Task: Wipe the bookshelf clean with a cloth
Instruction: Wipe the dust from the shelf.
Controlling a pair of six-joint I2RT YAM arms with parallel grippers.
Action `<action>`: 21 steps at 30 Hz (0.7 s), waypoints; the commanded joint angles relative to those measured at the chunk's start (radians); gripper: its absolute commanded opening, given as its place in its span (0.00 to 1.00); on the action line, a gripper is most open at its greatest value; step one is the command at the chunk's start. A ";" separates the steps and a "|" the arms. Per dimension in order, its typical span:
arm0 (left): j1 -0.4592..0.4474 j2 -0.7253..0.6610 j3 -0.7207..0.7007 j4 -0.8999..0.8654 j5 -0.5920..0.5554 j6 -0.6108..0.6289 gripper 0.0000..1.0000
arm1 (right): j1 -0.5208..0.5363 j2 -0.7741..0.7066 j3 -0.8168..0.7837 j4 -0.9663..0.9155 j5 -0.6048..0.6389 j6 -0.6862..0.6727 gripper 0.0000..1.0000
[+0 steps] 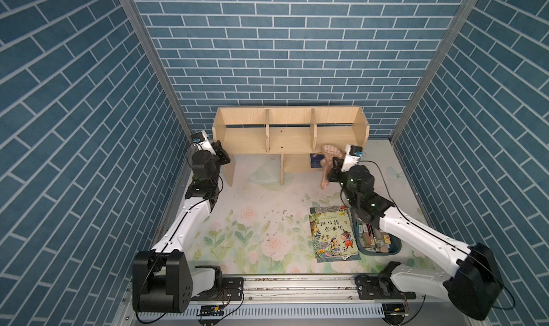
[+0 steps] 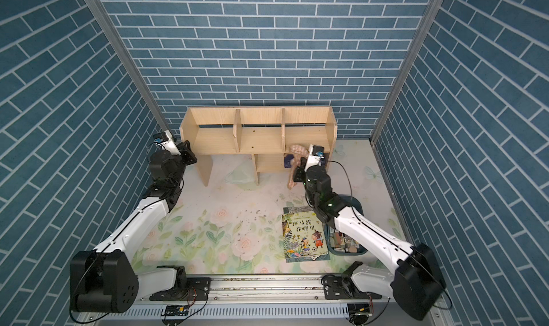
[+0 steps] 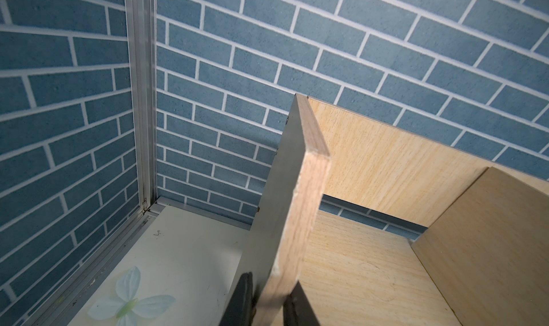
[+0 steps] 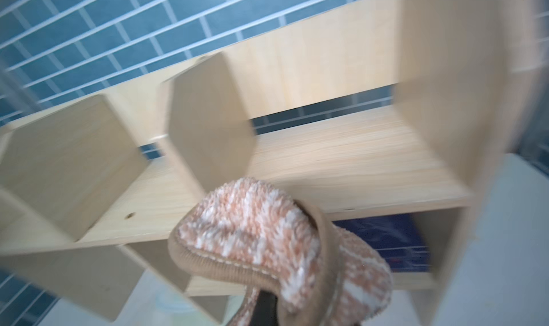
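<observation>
1. The pale-wood bookshelf has a wide upper tier with two upright dividers, a smaller lower shelf and plank legs. It stands along the far edge of the floral-printed desk, its open front facing the arms.
2. The left gripper is at the bookshelf's left end panel. In the left wrist view its two black fingers are clamped on either side of that panel's front edge.
3. The right gripper is pinched tight on the soft tan-and-cream fluffy cloth.
4. The cloth is bunched at the front edge of the upper tier, just to the right of the right-hand divider. In both top views its tail hangs down past the lower shelf towards the desk.
5. The right wrist view is blurred, so whether the cloth touches the wood cannot be told.
6. A dark blue object sits in the lower shelf, behind the cloth.
7. A colourful illustrated picture book lies flat near the desk's front right corner.
8. Just beside the picture book is a dark teal bin filled with small items, partly under the right arm.
9. Small dark crumbs are scattered over the middle of the desk.
</observation>
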 commanded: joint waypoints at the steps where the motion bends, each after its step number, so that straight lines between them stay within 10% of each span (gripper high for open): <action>1: -0.034 0.010 -0.019 -0.066 0.087 -0.043 0.00 | -0.098 -0.098 0.004 -0.119 0.019 0.003 0.00; 21: -0.041 0.011 -0.019 -0.062 0.096 -0.038 0.00 | -0.173 0.154 -0.233 0.145 -0.236 0.036 0.00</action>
